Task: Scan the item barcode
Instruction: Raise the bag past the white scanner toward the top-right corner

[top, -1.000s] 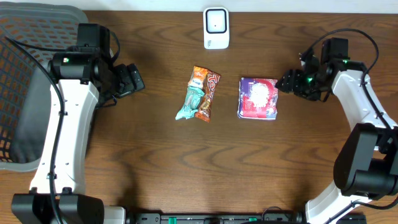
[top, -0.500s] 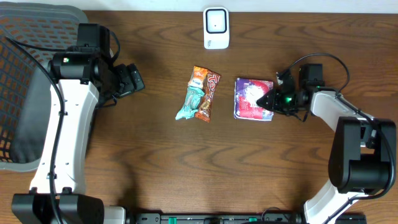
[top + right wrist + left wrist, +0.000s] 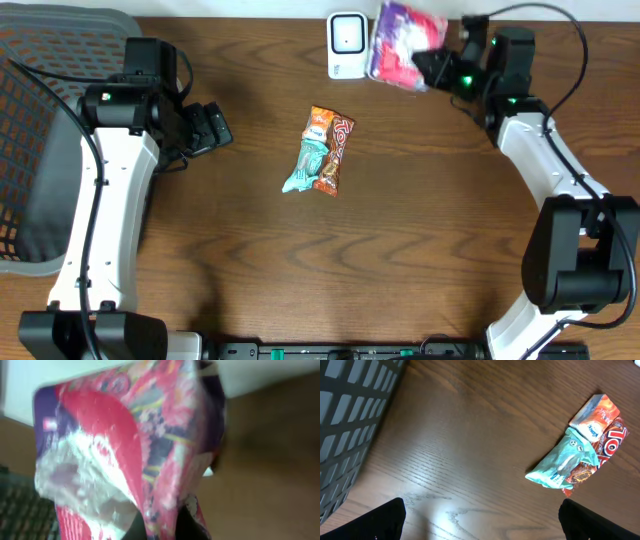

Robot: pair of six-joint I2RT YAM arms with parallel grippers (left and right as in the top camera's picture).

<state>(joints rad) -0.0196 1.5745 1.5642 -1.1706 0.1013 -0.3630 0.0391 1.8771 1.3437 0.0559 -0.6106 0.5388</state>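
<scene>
My right gripper (image 3: 432, 66) is shut on a pink, purple and white snack packet (image 3: 403, 43), held in the air at the back of the table just right of the white barcode scanner (image 3: 347, 45). In the right wrist view the packet (image 3: 130, 445) fills the frame, its lower edge pinched between my dark fingers (image 3: 187, 522). My left gripper (image 3: 480, 520) stands open over bare wood at the left, with nothing between its fingers (image 3: 377, 520). Three more snack packets, one teal, one orange and one brown (image 3: 320, 152), lie side by side mid-table and also show as the teal, orange and brown packets (image 3: 580, 450) in the left wrist view.
A grey mesh basket (image 3: 45, 140) stands at the far left of the table; its wall (image 3: 350, 425) fills the left of the left wrist view. The scanner sits at the table's back edge.
My right gripper shut on the pink packet where it lay at mid-right, lifted it and carried it back and left up to the scanner. The left arm has not moved.
</scene>
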